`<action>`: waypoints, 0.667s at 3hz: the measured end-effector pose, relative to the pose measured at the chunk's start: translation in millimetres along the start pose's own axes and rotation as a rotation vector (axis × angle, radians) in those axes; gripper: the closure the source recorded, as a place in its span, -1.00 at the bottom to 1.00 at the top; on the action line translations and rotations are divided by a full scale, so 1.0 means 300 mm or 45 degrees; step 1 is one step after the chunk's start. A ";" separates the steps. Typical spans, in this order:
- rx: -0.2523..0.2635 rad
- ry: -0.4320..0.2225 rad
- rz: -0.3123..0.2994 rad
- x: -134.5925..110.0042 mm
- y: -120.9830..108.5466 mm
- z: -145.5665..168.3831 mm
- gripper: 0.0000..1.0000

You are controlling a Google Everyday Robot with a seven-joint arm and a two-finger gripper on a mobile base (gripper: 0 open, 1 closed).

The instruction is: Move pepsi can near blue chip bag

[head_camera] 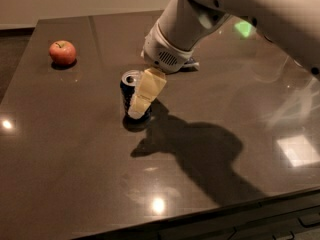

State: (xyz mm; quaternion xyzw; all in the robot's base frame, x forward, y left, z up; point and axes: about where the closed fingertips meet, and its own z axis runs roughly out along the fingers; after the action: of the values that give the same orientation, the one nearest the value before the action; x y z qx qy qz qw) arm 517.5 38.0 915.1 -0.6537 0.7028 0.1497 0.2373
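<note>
The pepsi can (130, 90) stands upright on the dark table (70, 164), left of centre. My gripper (137, 108) reaches down from the upper right and sits right against the can's right side, overlapping it in the camera view. The white arm covers the area behind the can. The blue chip bag (191, 62) is almost wholly hidden behind the arm's wrist; only a small dark sliver shows at the wrist's right edge, behind and to the right of the can.
A red apple (62, 52) lies at the far left of the table. The table's front edge runs along the bottom right. The arm's shadow falls across the table to the right of the can.
</note>
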 end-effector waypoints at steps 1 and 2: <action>-0.020 -0.009 -0.008 -0.014 0.010 0.017 -0.74; -0.035 -0.014 -0.015 -0.025 0.019 0.031 -0.37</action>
State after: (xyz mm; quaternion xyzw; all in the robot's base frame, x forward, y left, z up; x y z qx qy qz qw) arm 513.5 49.6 910.8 -0.6603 0.6954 0.1617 0.2330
